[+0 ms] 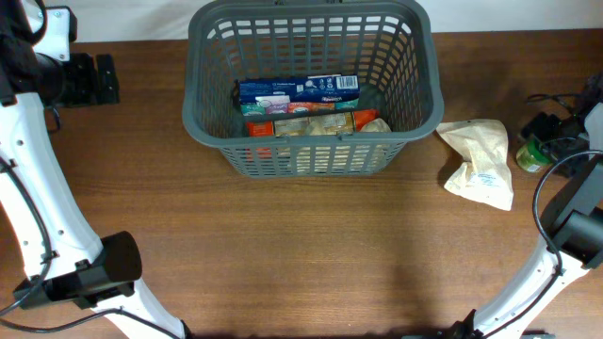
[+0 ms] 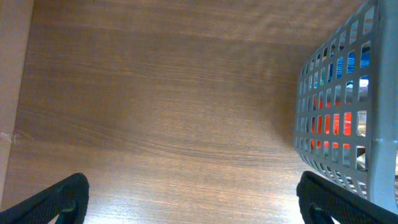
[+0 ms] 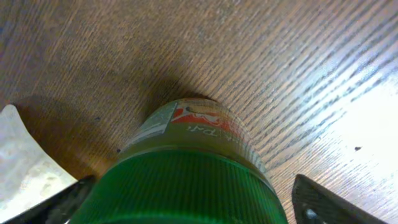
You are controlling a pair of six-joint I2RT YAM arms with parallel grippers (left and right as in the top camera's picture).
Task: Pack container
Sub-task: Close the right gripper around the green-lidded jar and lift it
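The large dark grey slotted plastic basket [image 1: 311,158] stands at the table's rear centre with boxed goods inside.

Left gripper [image 2: 196,202]: fingers spread wide and empty over bare wood, with the basket wall near on its right.

Right gripper [image 3: 189,202]: fingers spread on either side of a green-lidded labelled jar [image 3: 186,140], well right of the basket and beside a crumpled white bag [image 1: 482,160].

Surface: brown wood-grain table [image 1: 311,254].

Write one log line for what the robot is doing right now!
left tool: open, beside container | right tool: open around green-lidded jar, not gripped | container: holds boxes | white bag: on table
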